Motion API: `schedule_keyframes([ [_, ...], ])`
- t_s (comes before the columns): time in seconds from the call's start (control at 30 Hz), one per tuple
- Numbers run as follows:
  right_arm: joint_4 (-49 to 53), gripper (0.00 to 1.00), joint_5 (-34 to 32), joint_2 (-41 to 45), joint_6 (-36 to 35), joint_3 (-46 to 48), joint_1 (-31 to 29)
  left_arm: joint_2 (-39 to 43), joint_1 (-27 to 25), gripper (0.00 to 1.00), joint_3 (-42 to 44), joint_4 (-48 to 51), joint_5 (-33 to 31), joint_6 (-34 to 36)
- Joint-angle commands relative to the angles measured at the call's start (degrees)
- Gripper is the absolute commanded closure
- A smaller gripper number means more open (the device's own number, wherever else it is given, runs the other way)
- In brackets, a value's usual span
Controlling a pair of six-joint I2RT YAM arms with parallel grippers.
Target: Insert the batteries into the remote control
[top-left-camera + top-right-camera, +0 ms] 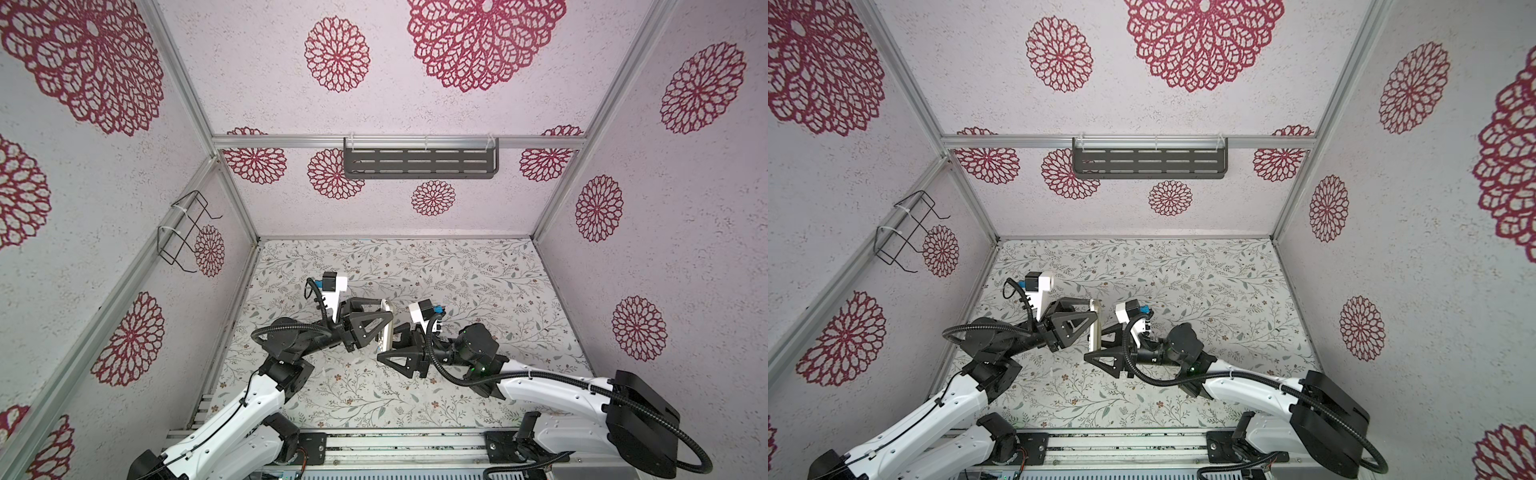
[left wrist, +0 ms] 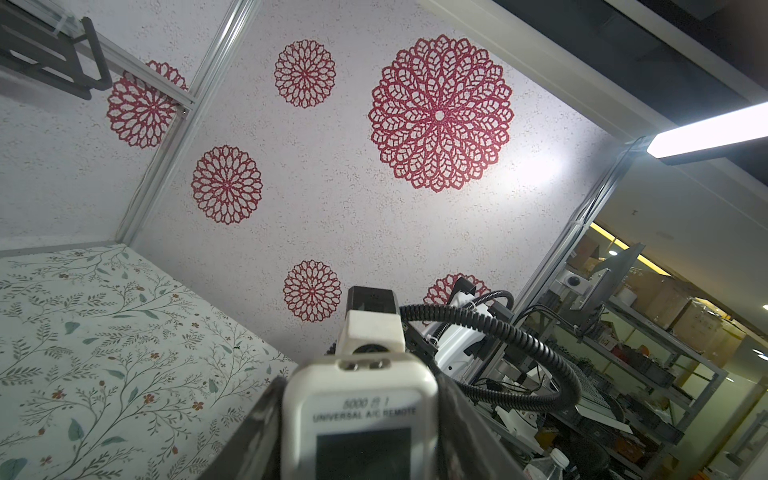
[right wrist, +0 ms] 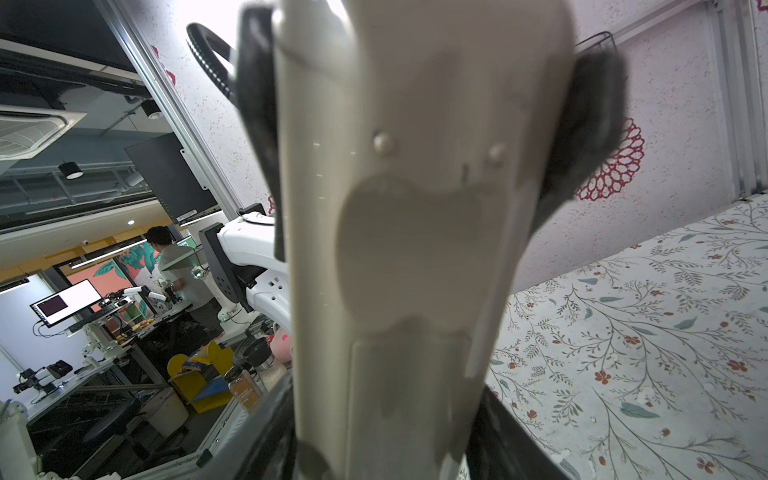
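A: Remote control (image 3: 399, 249), plain beige back filling the right wrist view. Who has it?
B: Left gripper (image 1: 385, 320), clamped across its sides, in the air above the flowered tabletop (image 1: 457, 282). Right gripper (image 1: 386, 345) straddles the battery end; I cannot tell if it is touching.
A: Batteries?
B: None visible. Battery cover (image 3: 399, 395) looks seated, so loading may be done. Open table beyond and to the right; left wall (image 1: 124, 291) nearest.

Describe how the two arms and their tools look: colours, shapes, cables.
Both arms, left arm and right arm, have white shells with black joints. A black ribbed hose loops along each. The left tool and right tool are black hollow triangular frames. A green light glows on the right arm.
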State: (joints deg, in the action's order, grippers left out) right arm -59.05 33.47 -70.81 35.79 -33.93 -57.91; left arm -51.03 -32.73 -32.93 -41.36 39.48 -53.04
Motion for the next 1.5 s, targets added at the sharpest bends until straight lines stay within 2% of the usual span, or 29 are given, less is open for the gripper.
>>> schedule_keyframes([
  [0.0, -4.1, 0.46, 0.9, 0.9, -0.3, -0.4, -0.3, 0.0, 0.4, 0.68, 0.2, -2.6, 0.4, -0.1],
  [0.3, -4.3, 0.62, 0.1, 1.6, -0.7, 0.2, -0.3, -0.3, 0.5, 0.66, 0.5, -1.7, -0.3, 0.4],
  [0.33, -4.3, 0.63, -0.1, 1.6, -0.7, 0.3, -0.3, -0.2, 0.5, 0.62, 0.5, -1.1, -0.6, 0.6],
  [0.5, -0.7, 0.70, -3.8, 3.6, -3.3, 1.0, -0.3, 1.1, 0.5, 0.30, -0.1, 7.1, -5.2, 4.3],
  [0.67, 12.6, 0.77, -10.4, 6.7, -9.3, -0.8, -0.3, 3.5, 0.5, 0.08, -0.4, 14.8, -10.6, 8.1],
  [0.73, 17.8, 0.81, -13.8, 7.4, -11.5, -1.8, -0.3, 4.1, 0.5, 0.04, -0.9, 18.0, -12.3, 9.5],
  [0.87, 24.9, 0.85, -20.5, 7.8, -13.6, -2.9, -0.3, 4.5, 0.5, 0.04, -1.5, 21.6, -13.1, 10.9],
  [1.0, 28.9, 0.89, -25.9, 6.9, -14.3, -3.3, -0.2, 4.3, 0.0, 0.10, -2.1, 24.1, -13.4, 12.3],
  [1.47, 34.1, 0.99, -32.1, 1.5, -16.5, -7.4, -0.5, -1.2, -3.7, 0.29, -3.4, 27.7, -20.6, 14.5],
])
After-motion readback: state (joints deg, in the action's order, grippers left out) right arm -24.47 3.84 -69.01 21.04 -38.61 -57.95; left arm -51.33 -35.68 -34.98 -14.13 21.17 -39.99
